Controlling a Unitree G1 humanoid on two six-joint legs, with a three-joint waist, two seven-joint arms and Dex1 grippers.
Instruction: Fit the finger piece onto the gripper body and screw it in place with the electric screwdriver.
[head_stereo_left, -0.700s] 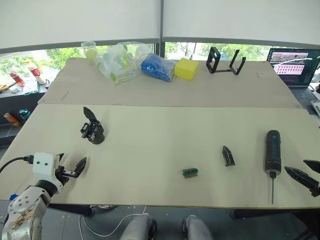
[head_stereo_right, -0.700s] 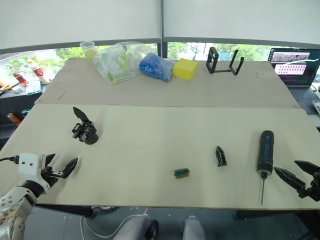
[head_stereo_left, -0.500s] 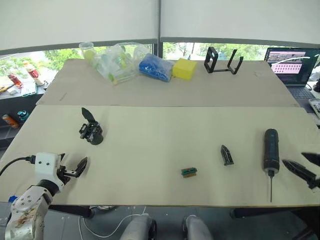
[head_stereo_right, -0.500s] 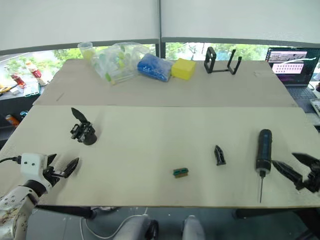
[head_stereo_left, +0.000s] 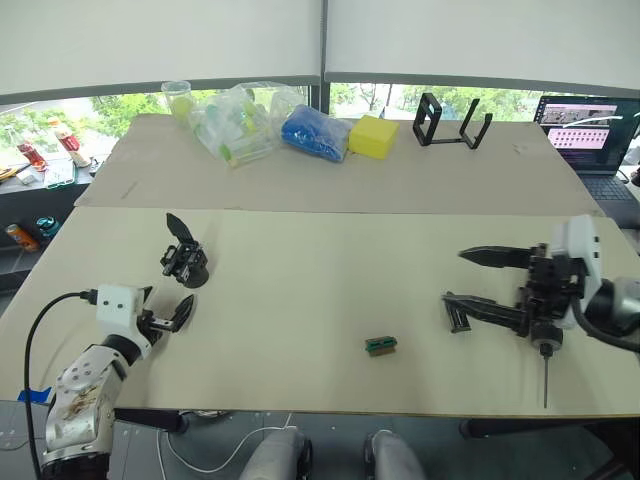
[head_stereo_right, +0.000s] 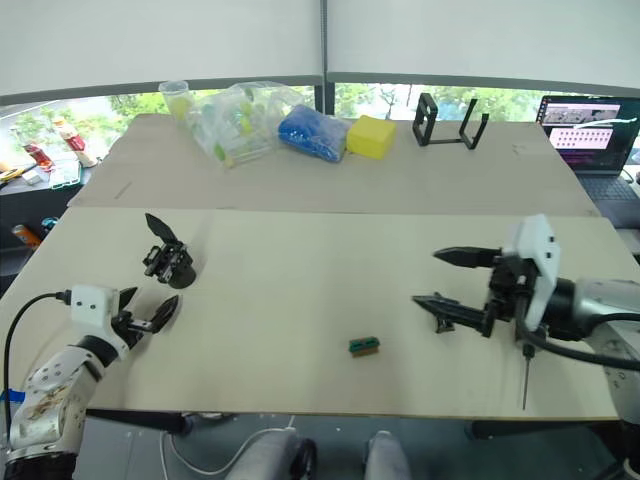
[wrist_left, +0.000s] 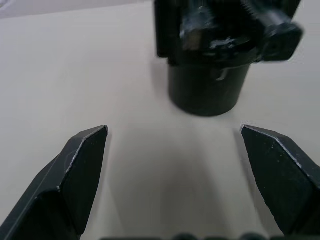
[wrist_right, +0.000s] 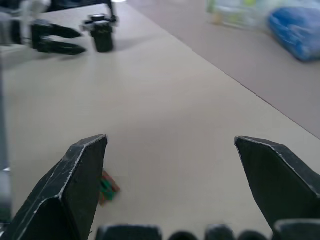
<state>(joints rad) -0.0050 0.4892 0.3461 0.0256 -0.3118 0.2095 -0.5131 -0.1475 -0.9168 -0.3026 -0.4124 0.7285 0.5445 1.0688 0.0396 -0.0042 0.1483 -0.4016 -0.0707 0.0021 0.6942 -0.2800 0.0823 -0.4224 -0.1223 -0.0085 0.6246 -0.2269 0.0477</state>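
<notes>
**Finger piece: right tool now passing above it, nothing gripped yet**

Finger piece (head_stereo_left: 458, 313) lies flat on the table (head_stereo_left: 320, 290), right of centre, apart from everything it has to mate with. Right tool (head_stereo_left: 468, 279) is above it with fingers spread wide; lower fingertip (head_stereo_left: 452, 298) overlaps the piece in the eye views. It's high up, not touching. Reads as a swing past above it, nothing held.

Gripper body (head_stereo_left: 185, 262) stands on the left side of the table, one prong pointing up and away. Left tool (head_stereo_left: 172, 314) is just in front of it, fingers spread. Left wrist view shows the body's round base (wrist_left: 209, 90) centred between the two fingertips but beyond them, so it's aimed, not gripping. Likely intent: left arm picks up the body and brings it toward the empty right tool.

Electric screwdriver (head_stereo_left: 544, 350) lies on the table under the right wrist, mostly covered; bit pointing toward the near edge. Parked there for the last step, my guess.

Small green-and-brown block (head_stereo_left: 380, 346) sits near the front edge, between the two work areas, untouched.

Versus 0.7 s ago:
- Right tool was out at the right edge, beyond the screwdriver; it has swung inward across the screwdriver toward the middle.
- Left tool was lower, nearer the table's front edge; it has advanced toward the gripper body.
- Finger piece, gripper body, screwdriver, block: same spots, none moved.
</notes>
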